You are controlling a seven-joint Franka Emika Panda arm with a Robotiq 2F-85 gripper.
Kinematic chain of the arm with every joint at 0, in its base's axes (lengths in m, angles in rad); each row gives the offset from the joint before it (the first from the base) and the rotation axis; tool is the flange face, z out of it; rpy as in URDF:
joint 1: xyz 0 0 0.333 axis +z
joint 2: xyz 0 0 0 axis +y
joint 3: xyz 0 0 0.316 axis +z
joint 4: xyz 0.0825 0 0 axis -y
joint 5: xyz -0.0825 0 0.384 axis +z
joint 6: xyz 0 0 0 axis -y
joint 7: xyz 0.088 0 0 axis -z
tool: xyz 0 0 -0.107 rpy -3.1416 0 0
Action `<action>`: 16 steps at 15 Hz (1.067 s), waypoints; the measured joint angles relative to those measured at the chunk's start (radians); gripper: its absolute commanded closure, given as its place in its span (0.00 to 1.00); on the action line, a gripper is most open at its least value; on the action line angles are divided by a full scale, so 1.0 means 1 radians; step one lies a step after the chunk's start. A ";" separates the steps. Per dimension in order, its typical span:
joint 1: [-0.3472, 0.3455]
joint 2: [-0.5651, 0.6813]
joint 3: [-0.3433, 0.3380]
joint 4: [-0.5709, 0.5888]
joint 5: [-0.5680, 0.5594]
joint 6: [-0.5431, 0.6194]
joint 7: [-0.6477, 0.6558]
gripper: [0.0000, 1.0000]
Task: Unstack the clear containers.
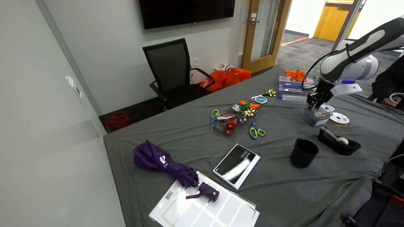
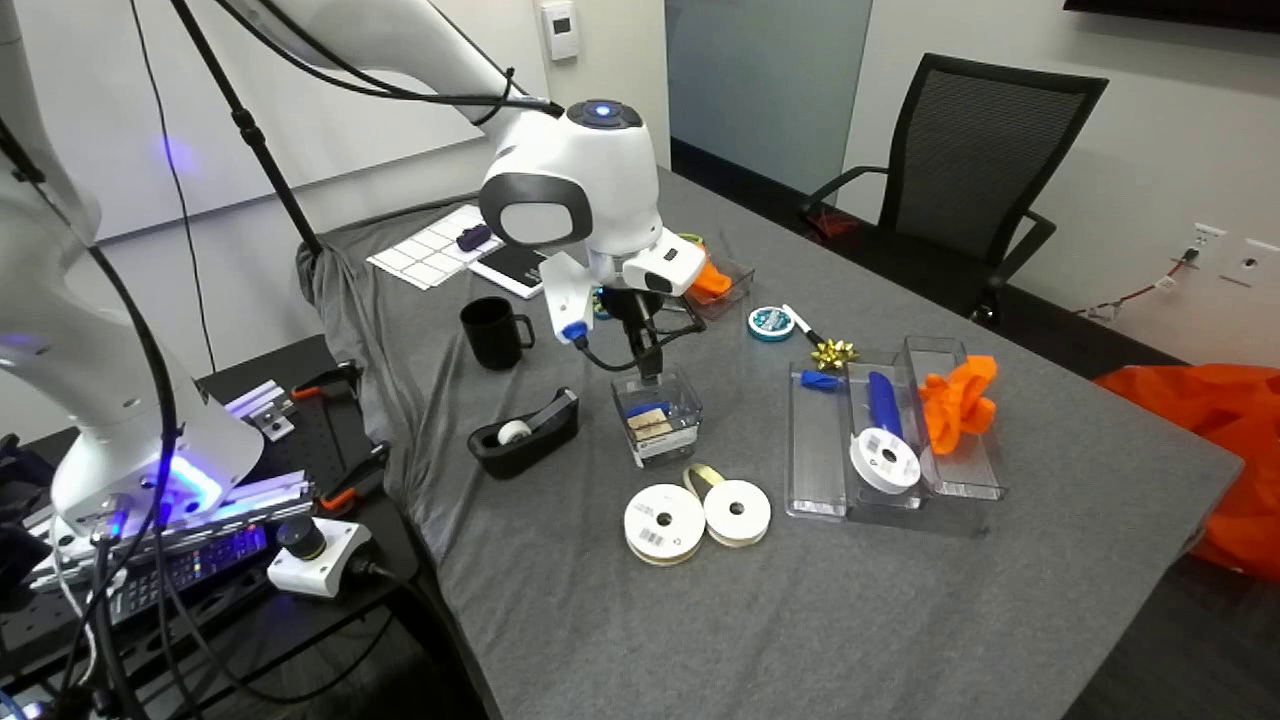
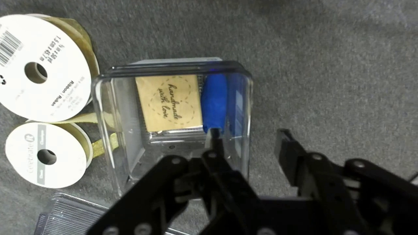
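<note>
End effector (image 3: 249, 138): fingers moderately parted, nothing clamped; one over the inside, one outside a wall of the clear squarish plastic containers (image 3: 127, 111), standing on the grey cloth-covered table (image 2: 800, 620) beside round white-faced ribbon spools (image 2: 665, 498). Stack count unclear. Risks, judged: too deep a bite could lift nested walls together; off-centre hold could tilt, spilling the tan square paper tag (image 3: 169, 102) or blue rounded item (image 3: 214, 98).

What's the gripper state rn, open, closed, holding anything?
Gripper: open, holding nothing; in the wrist view its jaws stand apart, one over the inside of a clear container, the other outside its wall.
</note>
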 measured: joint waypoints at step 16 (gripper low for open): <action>0.000 0.007 0.000 -0.005 -0.081 0.059 0.009 0.51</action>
